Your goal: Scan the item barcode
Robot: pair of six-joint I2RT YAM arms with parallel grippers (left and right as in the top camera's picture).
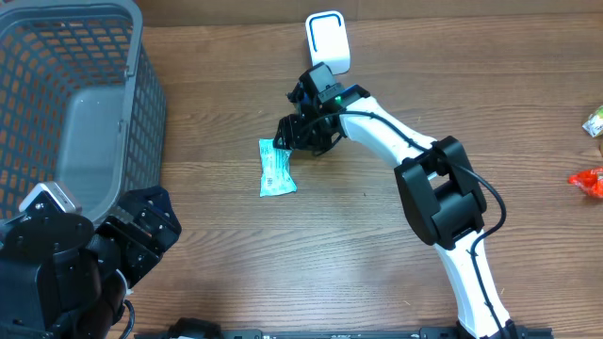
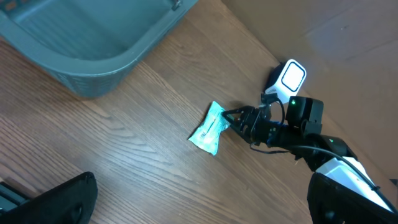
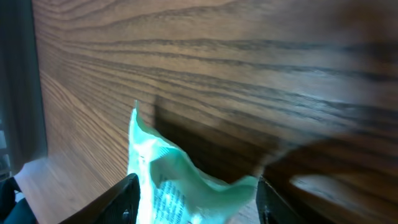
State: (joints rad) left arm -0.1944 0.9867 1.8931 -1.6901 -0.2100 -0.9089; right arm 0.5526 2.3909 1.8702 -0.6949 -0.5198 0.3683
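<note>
The item, a green packet [image 1: 276, 171] with small print, lies on the wooden table a little below the white scanner [image 1: 327, 42]. My right gripper [image 1: 285, 141] is at the packet's upper end. In the right wrist view the packet [image 3: 180, 180] bows upward between the two black fingers, and the right gripper [image 3: 194, 199] touches its edges on both sides. The left wrist view shows the packet [image 2: 208, 127], the right gripper [image 2: 229, 115] on it and the scanner [image 2: 290, 76] behind. My left gripper [image 2: 199, 205] hangs wide open over bare table at the near left [image 1: 141, 231].
A grey plastic basket [image 1: 141, 113] fills the far left, seen also in the left wrist view as the basket [image 2: 93, 68]. Two small wrapped items, one green [image 1: 594, 121] and one red [image 1: 589, 181], lie at the right edge.
</note>
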